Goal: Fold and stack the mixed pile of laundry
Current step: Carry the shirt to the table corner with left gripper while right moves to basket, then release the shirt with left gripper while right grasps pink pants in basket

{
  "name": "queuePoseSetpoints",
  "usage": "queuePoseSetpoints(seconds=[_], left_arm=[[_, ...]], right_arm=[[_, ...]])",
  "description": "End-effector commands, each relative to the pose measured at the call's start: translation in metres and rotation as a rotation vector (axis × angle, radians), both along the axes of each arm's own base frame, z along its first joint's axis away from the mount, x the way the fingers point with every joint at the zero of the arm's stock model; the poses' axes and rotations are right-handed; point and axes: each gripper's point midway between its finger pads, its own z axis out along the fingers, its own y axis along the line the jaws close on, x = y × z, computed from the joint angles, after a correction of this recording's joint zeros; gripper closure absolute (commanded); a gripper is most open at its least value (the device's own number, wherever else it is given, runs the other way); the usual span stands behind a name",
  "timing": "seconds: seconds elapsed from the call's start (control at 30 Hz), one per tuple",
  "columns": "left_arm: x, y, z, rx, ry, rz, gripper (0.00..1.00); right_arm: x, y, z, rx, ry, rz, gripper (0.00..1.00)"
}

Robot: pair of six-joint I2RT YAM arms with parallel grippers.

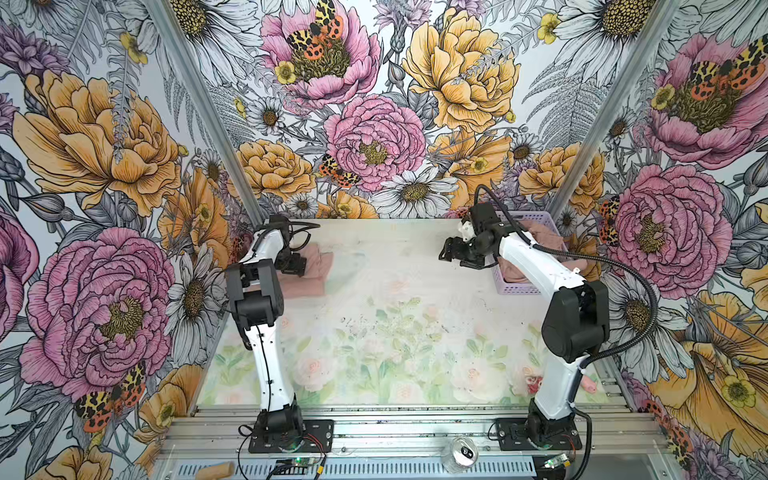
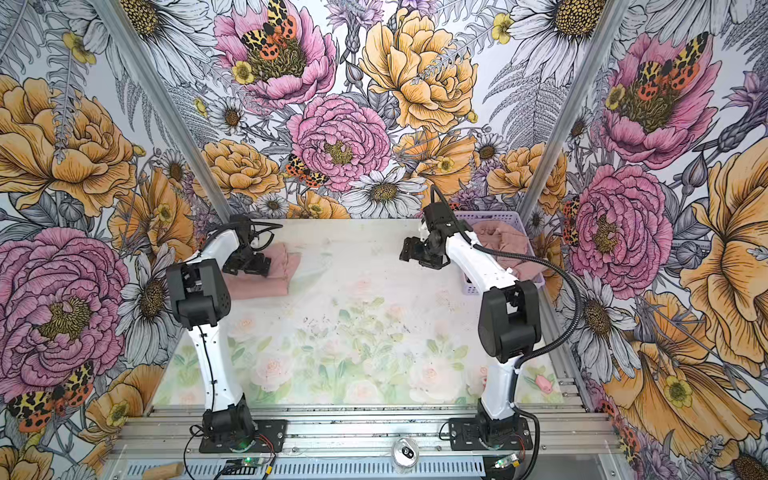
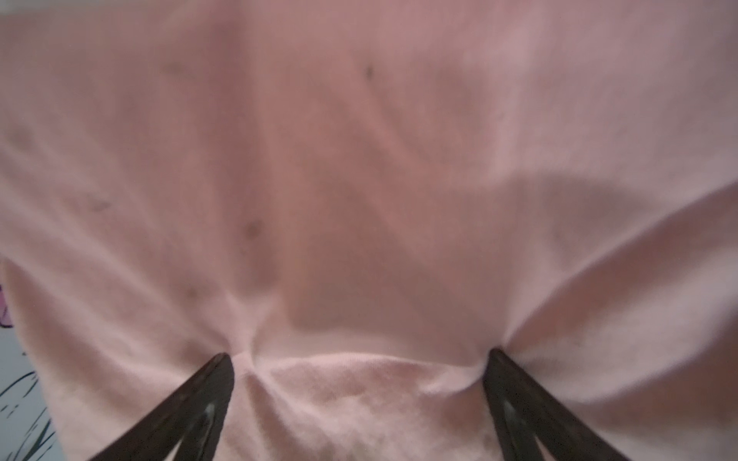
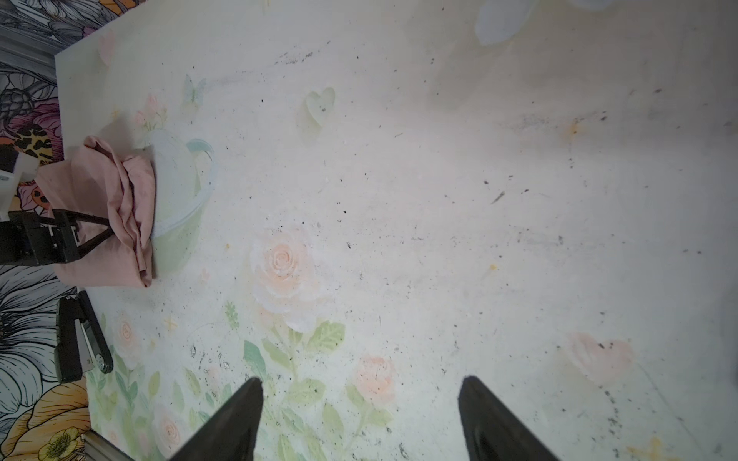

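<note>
A folded dusty-pink garment (image 1: 318, 272) (image 2: 279, 272) (image 4: 104, 199) lies at the far left of the table. My left gripper (image 1: 293, 266) (image 2: 254, 266) (image 3: 359, 357) is down on it, open, both fingertips (image 3: 221, 363) pressing into the cloth with a raised ridge of fabric between them. More pink laundry (image 1: 540, 235) (image 2: 498, 243) sits bunched in the lavender basket (image 1: 513, 289) (image 2: 490, 216) at the far right. My right gripper (image 1: 451, 251) (image 2: 411, 251) (image 4: 361, 383) hovers open and empty over bare table, left of the basket.
The table (image 1: 395, 332) carries a faded floral print. A small pink object (image 1: 588, 384) (image 2: 543, 383) lies near its front right corner. A metal can (image 1: 463, 453) stands on the front rail between the arm bases. Flowered walls close in on three sides.
</note>
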Motion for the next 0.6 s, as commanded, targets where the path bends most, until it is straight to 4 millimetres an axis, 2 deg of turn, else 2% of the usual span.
queuePoseSetpoints(seconds=[0.0,0.13,0.23,0.3,0.4,0.57], left_arm=[[-0.040,0.038,-0.040,0.108,0.205,0.002,0.01],[-0.044,0.052,-0.036,0.106,0.198,0.039,0.02],[-0.043,0.050,-0.030,0.080,0.173,0.054,0.02],[-0.039,0.043,-0.025,0.066,0.151,0.056,0.01],[-0.027,0.025,-0.009,0.041,0.096,0.041,0.01],[-0.007,-0.011,0.026,-0.032,-0.019,0.016,0.01]], right_arm=[[0.003,0.008,-0.001,0.004,0.017,0.019,0.21],[0.006,0.007,0.003,-0.007,0.013,0.020,0.20],[0.012,0.002,0.005,-0.018,0.004,0.010,0.20],[0.020,-0.009,0.008,-0.029,-0.008,-0.020,0.20],[0.040,-0.043,0.018,-0.083,-0.055,-0.111,0.19],[0.069,-0.133,0.026,-0.212,-0.099,-0.371,0.17]])
